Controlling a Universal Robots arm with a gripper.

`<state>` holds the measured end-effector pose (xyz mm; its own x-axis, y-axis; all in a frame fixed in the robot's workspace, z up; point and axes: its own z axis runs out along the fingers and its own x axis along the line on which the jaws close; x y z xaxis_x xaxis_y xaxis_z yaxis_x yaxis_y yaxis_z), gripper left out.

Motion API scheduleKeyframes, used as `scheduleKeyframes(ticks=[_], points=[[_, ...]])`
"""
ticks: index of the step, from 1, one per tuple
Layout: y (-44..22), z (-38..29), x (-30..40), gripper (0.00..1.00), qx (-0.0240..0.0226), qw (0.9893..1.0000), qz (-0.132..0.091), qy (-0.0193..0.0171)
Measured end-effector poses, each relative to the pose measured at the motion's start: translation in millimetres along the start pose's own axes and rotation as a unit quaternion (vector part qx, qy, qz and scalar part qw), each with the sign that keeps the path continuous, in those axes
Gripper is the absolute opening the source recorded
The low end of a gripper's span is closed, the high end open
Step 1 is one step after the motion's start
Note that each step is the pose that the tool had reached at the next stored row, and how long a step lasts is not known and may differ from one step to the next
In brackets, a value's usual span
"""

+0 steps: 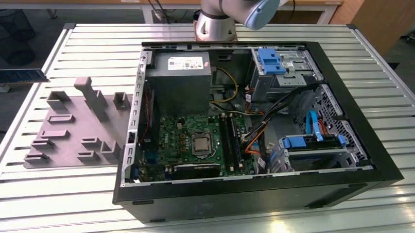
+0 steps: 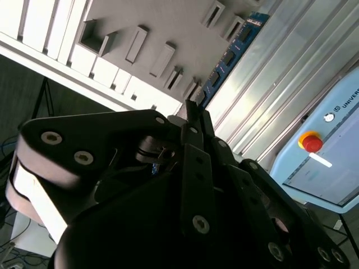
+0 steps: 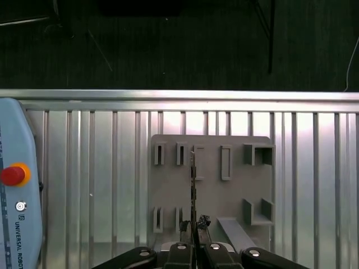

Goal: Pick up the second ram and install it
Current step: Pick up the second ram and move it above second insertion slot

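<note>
The second ram (image 1: 25, 75), a thin dark blue-green stick, hangs in the air at the exterior view's far left, beside the table's edge. In the second wrist view the ram (image 2: 229, 57) sticks out from between my gripper's fingers (image 2: 192, 115), chips showing. In the first wrist view the ram (image 3: 193, 188) is seen edge-on as a thin dark line running out from my gripper (image 3: 193, 228), which is shut on it, above the grey fixture plate (image 3: 210, 193). The motherboard's long black slots (image 1: 229, 138) lie inside the open computer case (image 1: 259, 189).
The grey fixture plate (image 1: 77, 126) with raised holders lies on the slatted metal table (image 1: 91, 48), to the left of the case in the exterior view. A light blue pendant with a red button (image 3: 12, 175) rests on the table. Blue drive brackets (image 1: 269, 60) and cables crowd the case's right side.
</note>
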<state>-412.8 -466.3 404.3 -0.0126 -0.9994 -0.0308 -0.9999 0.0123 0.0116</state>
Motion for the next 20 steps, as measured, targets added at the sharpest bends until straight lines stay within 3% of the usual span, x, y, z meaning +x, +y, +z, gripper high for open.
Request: scheduleKeyframes(ticks=[4,20], points=[[0.1,-5.8,-0.2,0.14,0.0001,1.0,0.0,-0.0001],[-4.2,-6.5,-0.3,0.14,0.0,1.0,0.0,0.0]])
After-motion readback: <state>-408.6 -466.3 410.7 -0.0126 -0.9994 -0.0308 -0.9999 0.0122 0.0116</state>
